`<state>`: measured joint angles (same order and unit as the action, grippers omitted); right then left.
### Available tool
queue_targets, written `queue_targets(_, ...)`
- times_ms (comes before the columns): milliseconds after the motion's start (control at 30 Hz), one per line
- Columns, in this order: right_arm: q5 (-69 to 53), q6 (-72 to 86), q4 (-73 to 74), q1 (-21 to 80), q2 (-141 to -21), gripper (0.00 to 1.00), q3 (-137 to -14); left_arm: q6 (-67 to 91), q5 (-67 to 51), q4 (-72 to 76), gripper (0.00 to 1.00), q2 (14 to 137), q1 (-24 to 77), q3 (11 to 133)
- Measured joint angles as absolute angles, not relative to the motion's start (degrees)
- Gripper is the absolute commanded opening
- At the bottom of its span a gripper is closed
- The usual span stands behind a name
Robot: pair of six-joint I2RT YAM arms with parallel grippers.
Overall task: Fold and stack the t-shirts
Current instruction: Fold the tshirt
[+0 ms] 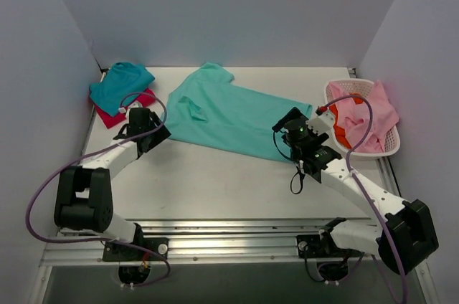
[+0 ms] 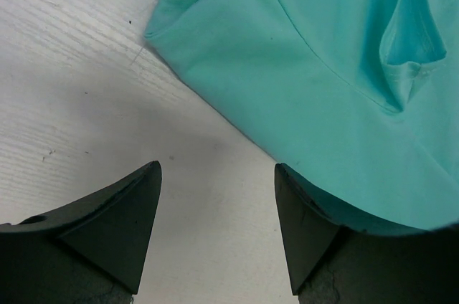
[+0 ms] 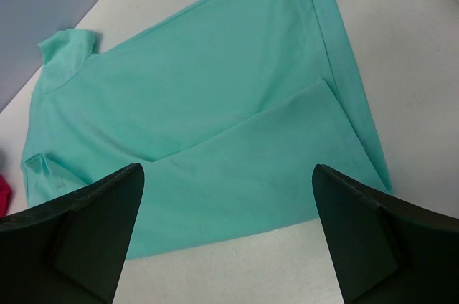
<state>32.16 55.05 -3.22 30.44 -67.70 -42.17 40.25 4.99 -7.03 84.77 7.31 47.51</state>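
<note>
At centre, mint t-shirt (image 1: 229, 114) runs left-right, hem rightward; left fingers (image 2: 107, 232), right fingers (image 3: 79, 232) spread.

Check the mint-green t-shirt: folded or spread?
Mostly spread: mint-green t-shirt lies flat, with one long flap doubled over its body.

Large mint-green cloth t-shirt (image 1: 229, 114): plain, one even colour. Small bunched cloth t-shirt (image 1: 120, 83): darker teal, plain. Flat cloth t-shirt (image 1: 113, 117): magenta-red. Plastic lattice basket (image 1: 391, 148): white, open grid pattern. Crumpled cloths: pink (image 1: 369, 114), orange (image 1: 341, 135). Table (image 1: 215, 182): off-white, faintly streaked.
</note>
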Motion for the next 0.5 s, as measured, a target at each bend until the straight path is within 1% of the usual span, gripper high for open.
queue_targets(233, 33.1, 55.0, -2.1, 30.4, -61.9, 1.0, -39.6, 42.0, 7.2, -5.4, 0.7, 93.7, 7.3, 49.8)
queue_targets(500, 34.0, 54.5, -1.6, 30.4, -60.5, 1.0, -39.1, 43.2, 8.6, -3.7, 0.69, 98.7, 7.3, 53.8)
